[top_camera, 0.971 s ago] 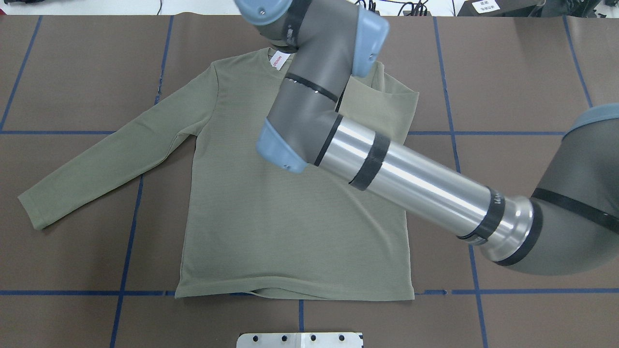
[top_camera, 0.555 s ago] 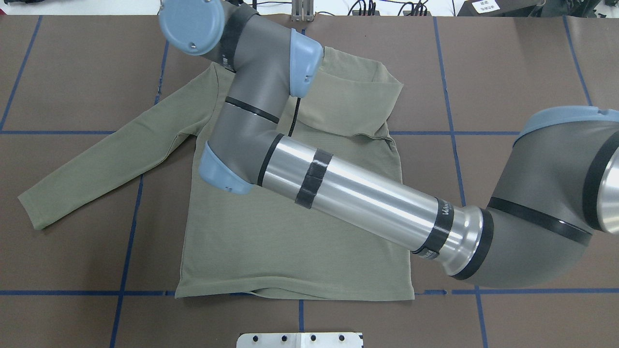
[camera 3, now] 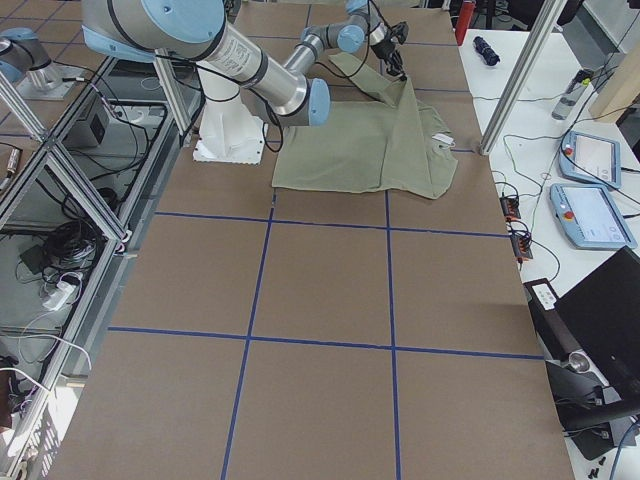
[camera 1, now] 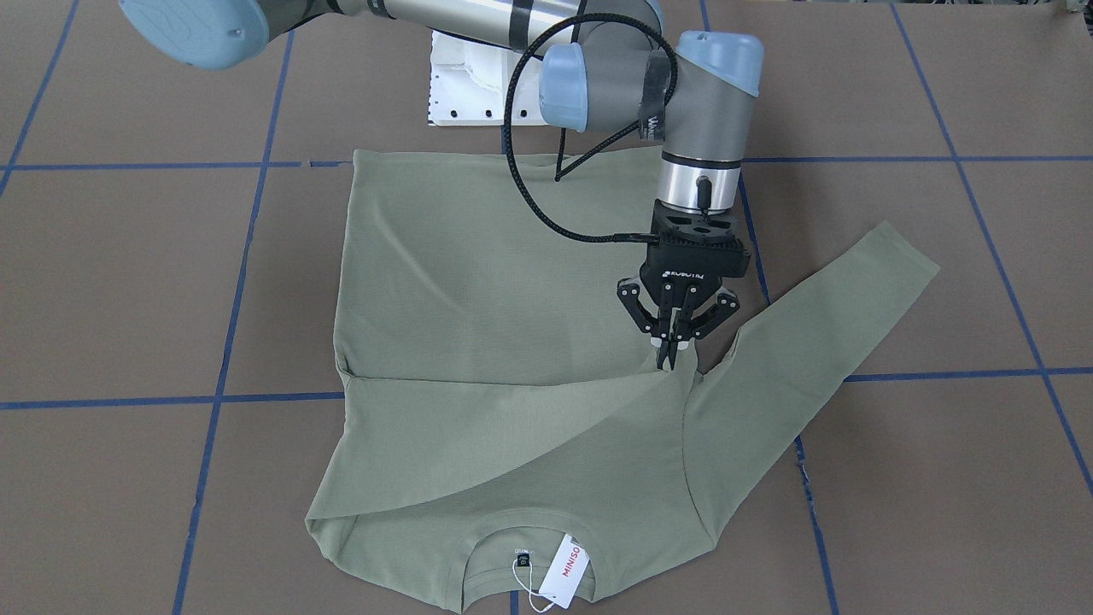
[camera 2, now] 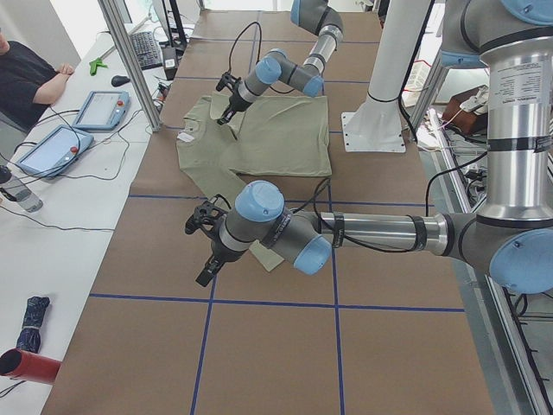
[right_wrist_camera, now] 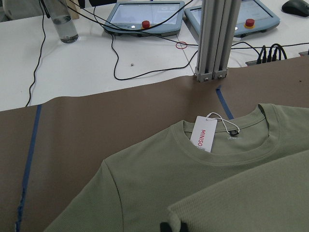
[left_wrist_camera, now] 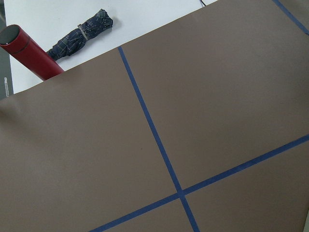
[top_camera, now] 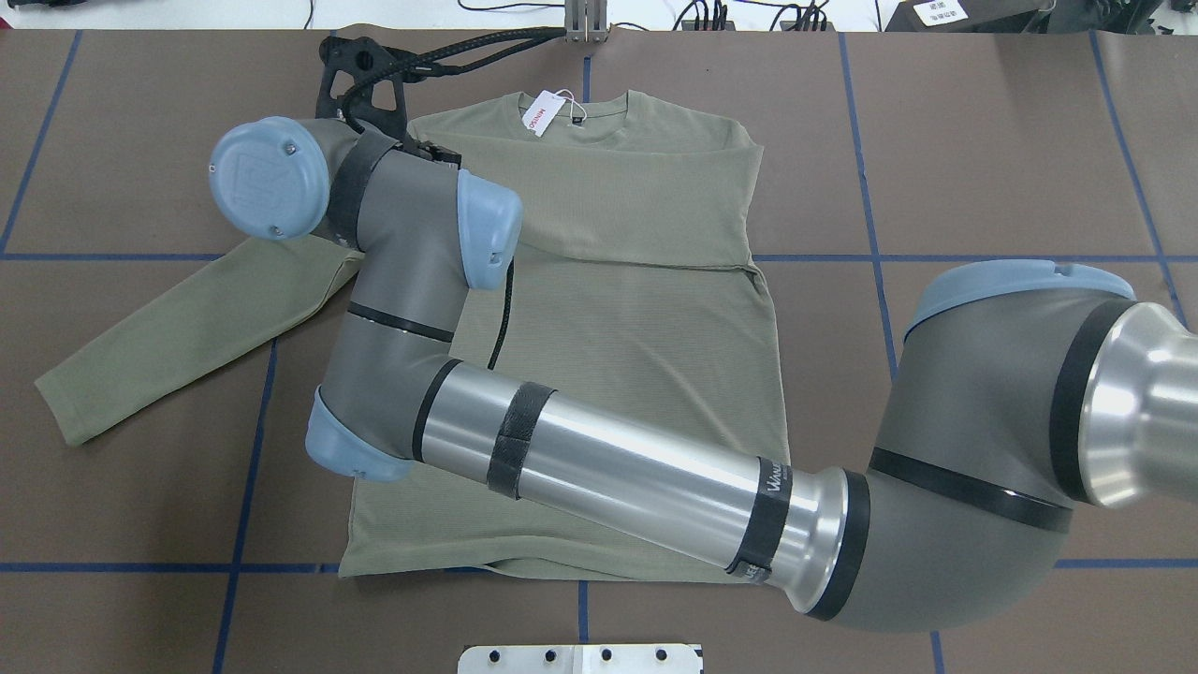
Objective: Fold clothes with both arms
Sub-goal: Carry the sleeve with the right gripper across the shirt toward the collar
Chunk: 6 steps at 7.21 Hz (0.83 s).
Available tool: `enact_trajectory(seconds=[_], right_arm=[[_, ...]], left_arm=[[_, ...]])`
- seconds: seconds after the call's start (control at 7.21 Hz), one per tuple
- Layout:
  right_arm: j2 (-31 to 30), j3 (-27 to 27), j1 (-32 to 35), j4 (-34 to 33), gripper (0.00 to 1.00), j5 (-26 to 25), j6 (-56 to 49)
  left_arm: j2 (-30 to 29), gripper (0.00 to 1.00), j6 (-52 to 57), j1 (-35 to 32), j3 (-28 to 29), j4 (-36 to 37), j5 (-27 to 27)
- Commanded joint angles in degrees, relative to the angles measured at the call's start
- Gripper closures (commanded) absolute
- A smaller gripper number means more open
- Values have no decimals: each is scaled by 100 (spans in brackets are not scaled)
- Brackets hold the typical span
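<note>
Folding the right sleeve inward looks to be the step in hand. On the table (top_camera: 1029,140), the shirt (top_camera: 636,356) lies flat at the middle, with the hem toward the robot's edge and the collar toward the far edge. Its right sleeve (camera 1: 512,427) is laid across the chest, while the left sleeve (camera 1: 820,342) stretches out toward the left edge. The right arm (top_camera: 608,468) reaches over the shirt. The right gripper (camera 1: 673,346) pinches the cuff of the folded sleeve, fingers closed on the cloth, just beside the left armpit. The left arm (camera 2: 380,232) hangs over bare table near the left edge, and you cannot tell whether the left gripper (camera 2: 207,268) is open or closed. The tag (camera 1: 570,559) lies at the collar. For the next move, I think you should release the cuff and lift straight up, so that the cloth is not dragged. Then bring the left gripper to the left sleeve.
</note>
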Motion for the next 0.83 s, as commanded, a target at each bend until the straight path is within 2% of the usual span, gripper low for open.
enact_trajectory(seconds=[0.0, 0.14, 0.28, 0.42, 0.55, 0.69], right_arm=[[188, -512, -5, 405, 94, -18, 2], [205, -881, 65, 739, 89, -18, 1], [310, -937, 83, 882, 75, -61, 54], [363, -1059, 110, 1074, 72, -36, 54], [390, -1069, 127, 1076, 16, 69, 37], [425, -1069, 162, 1076, 0, 209, 37]], left_arm=[[-7, 0, -14, 0, 35, -39, 0], [-7, 0, -14, 0, 35, -39, 0], [-7, 0, -14, 0, 35, -48, 9], [-7, 0, -14, 0, 35, -48, 0], [-7, 0, -14, 0, 35, -48, 0], [-7, 0, -14, 0, 35, -48, 0]])
